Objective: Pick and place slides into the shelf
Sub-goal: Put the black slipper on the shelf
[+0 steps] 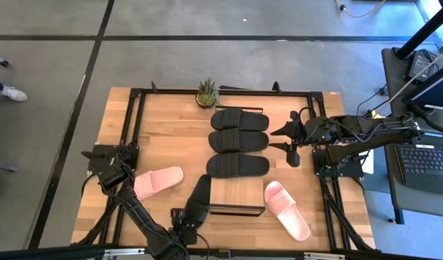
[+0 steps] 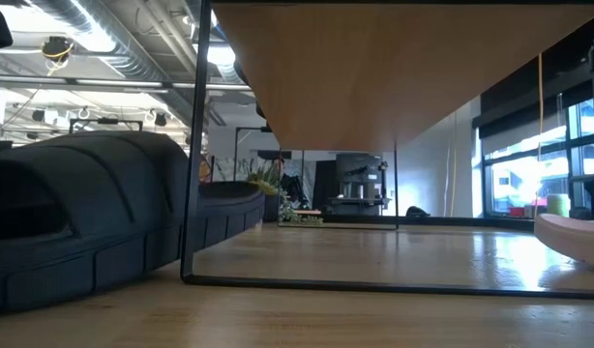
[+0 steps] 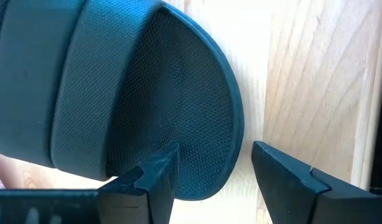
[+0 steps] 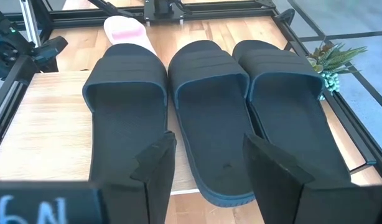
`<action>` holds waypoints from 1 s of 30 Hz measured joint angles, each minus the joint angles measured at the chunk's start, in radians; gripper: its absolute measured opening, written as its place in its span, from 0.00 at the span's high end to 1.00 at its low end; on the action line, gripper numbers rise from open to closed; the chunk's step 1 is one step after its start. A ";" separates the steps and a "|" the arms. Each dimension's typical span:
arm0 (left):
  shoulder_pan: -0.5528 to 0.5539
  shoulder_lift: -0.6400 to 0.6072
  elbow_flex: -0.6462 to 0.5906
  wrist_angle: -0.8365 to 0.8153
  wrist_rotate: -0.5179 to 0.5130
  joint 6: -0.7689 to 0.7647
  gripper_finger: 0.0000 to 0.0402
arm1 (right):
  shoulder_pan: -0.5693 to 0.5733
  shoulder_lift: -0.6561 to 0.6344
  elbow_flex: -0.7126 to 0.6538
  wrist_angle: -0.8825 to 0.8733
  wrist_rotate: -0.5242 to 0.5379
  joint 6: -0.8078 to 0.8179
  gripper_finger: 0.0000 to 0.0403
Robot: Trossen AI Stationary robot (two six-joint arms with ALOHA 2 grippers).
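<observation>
While L gripper (image 3: 213, 168) jaws gape, black slide (image 3: 116, 87) edge sits betw. them.

Three black slides (image 1: 238, 141) side by side atop the wood-grain shelf (image 1: 237, 195); fourth black slide (image 1: 199, 196) at its left end; two pink slides (image 1: 157, 180) (image 1: 286, 210) on tabletop, either side.

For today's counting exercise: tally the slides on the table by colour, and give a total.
Black slides: 4
Pink slides: 2
Total: 6
</observation>
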 joint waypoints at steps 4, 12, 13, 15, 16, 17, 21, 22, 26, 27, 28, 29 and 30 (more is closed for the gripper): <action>0.000 0.001 0.000 0.004 0.001 0.000 0.52 | 0.000 0.000 0.000 0.000 0.000 0.000 0.54; -0.002 0.002 -0.002 0.007 -0.007 0.000 0.52 | 0.000 0.000 0.000 -0.001 0.000 -0.003 0.54; -0.002 0.002 -0.002 0.007 -0.009 -0.001 0.52 | 0.000 0.000 0.000 -0.001 0.000 -0.006 0.54; -0.002 0.002 -0.002 0.007 -0.009 0.000 0.52 | 0.000 0.000 0.000 -0.002 0.000 -0.021 0.54; -0.002 0.002 -0.002 0.007 -0.009 0.000 0.52 | 0.000 0.000 0.000 -0.005 0.000 -0.024 0.54; -0.002 0.002 -0.002 0.007 -0.010 0.003 0.52 | 0.000 0.000 0.000 -0.008 0.000 -0.025 0.54; -0.002 0.002 -0.002 0.005 -0.011 0.007 0.52 | 0.000 0.000 0.000 -0.020 0.000 -0.025 0.54; -0.002 0.002 -0.002 0.005 -0.011 0.007 0.53 | 0.000 0.000 0.000 -0.023 0.000 -0.026 0.54; 0.000 0.002 -0.002 0.004 -0.013 0.007 0.61 | 0.000 0.000 0.000 -0.026 0.000 -0.025 0.54; 0.000 0.003 -0.002 0.001 -0.015 0.007 0.64 | 0.000 0.000 0.000 -0.025 0.000 -0.025 0.54; 0.000 0.003 -0.002 0.000 -0.016 0.007 0.67 | 0.000 0.000 0.000 -0.025 0.000 -0.026 0.54; 0.000 0.003 -0.002 0.000 -0.016 0.007 0.70 | 0.000 0.000 0.000 -0.025 0.000 -0.025 0.54; 0.000 0.003 -0.002 0.001 -0.016 0.008 0.73 | 0.000 0.000 0.000 -0.025 0.000 -0.025 0.54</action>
